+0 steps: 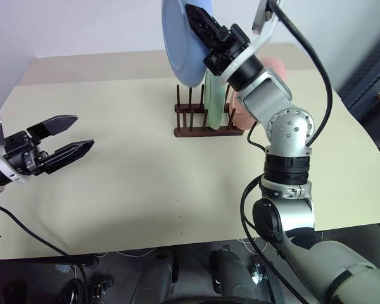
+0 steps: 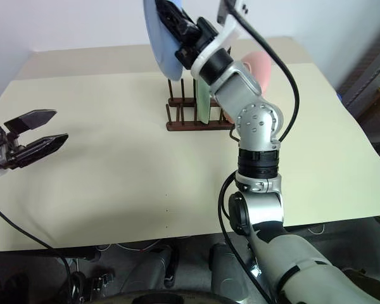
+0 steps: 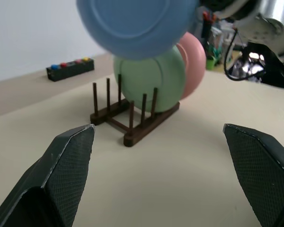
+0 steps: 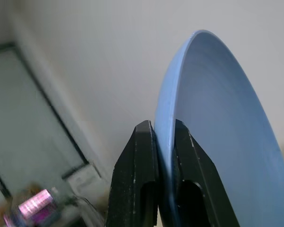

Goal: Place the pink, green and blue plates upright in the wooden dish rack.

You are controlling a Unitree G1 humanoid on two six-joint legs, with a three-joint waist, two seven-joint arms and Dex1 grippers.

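Pinching the stiff, smooth, slip-prone blue plate (image 1: 182, 44) by its rim in the right tool (image 1: 202, 28), high at twelve o'clock over the wooden dish rack (image 1: 206, 123); left tool (image 1: 73, 138) gaping wide, empty.

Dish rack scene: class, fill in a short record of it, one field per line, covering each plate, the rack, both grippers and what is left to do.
blue plate: held on edge above the rack, not yet slotted
green plate: upright in the wooden dish rack
pink plate: upright in the rack, behind the green one
free slots: pegs on the near side of the green plate
right gripper: shut on the blue plate's rim
left gripper: open, empty, off to the side above the table
left to do: lower the blue plate into a free slot
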